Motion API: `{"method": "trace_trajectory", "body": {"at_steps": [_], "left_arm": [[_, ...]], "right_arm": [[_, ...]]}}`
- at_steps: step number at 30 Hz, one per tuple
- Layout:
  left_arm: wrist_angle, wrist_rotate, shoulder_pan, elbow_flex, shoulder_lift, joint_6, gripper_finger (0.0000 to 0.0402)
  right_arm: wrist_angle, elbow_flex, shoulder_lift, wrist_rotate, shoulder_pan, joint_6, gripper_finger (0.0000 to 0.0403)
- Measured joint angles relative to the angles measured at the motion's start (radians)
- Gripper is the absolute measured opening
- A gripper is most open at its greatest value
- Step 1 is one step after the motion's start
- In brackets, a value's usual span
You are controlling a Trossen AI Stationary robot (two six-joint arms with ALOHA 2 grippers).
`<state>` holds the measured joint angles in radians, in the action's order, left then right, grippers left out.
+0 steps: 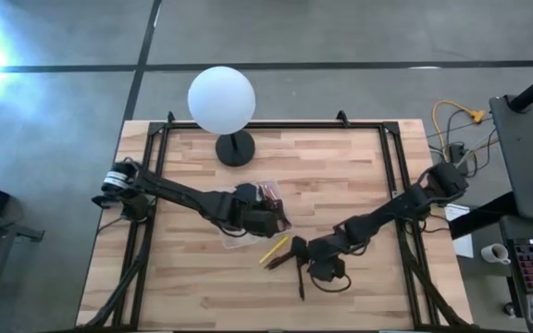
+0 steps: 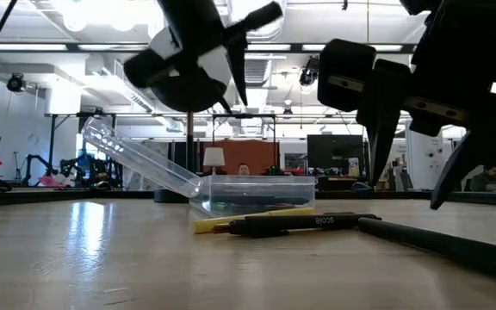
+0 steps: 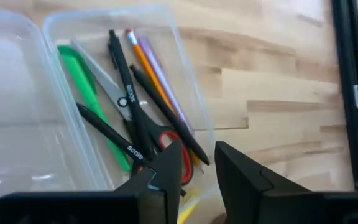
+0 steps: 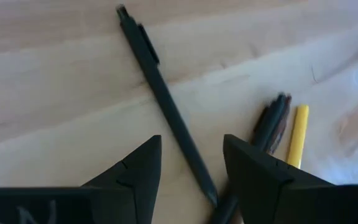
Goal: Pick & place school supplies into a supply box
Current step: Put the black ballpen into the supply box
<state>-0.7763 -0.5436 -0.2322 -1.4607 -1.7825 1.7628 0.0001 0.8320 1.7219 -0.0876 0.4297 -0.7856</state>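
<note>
The right gripper [image 4: 191, 165], jaws apart, hangs over a dark pen [image 4: 166, 106] on the table; it should straddle the barrel squarely. The left gripper [image 3: 197, 165], jaws parted and empty, hovers above the supply box [image 3: 185, 68].

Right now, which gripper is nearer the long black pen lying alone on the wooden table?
Right. The right gripper hovers directly over the black pen; the left gripper hangs above the clear plastic box.

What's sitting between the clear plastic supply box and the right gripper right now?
In the high view, a yellow pencil and a dark pen lie on the table between the clear plastic supply box and the right gripper.
</note>
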Motion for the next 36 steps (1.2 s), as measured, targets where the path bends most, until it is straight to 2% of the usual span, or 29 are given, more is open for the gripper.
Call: {"method": "trace_trajectory", "body": {"at_steps": [6,11,16,19,26,36], "left_arm": [[-0.195,-0.103,-0.031,-0.149,0.007,-0.018,0.0080],[-0.238,-0.188,-0.038,-0.275,0.006,-0.121,0.0080],[-0.239,-0.240,-0.039,-0.375,0.006,-0.224,0.0080],[-0.242,-0.266,-0.048,-0.413,0.006,-0.260,0.0080],[-0.245,-0.302,-0.077,-0.415,0.005,-0.267,0.0080],[-0.245,-0.303,-0.108,-0.364,0.003,-0.179,0.0080]], "right_arm": [[0.002,0.031,0.053,-0.070,0.003,-0.021,0.0135],[-0.006,0.089,0.124,-0.079,0.002,0.005,0.0111],[-0.121,0.186,0.163,-0.078,-0.011,0.050,0.0100],[-0.267,0.244,0.161,-0.070,-0.015,0.056,0.0098],[-0.296,0.316,0.149,-0.103,-0.016,0.042,0.0122],[-0.279,0.339,0.276,-0.136,-0.022,0.055,0.0158]]}}
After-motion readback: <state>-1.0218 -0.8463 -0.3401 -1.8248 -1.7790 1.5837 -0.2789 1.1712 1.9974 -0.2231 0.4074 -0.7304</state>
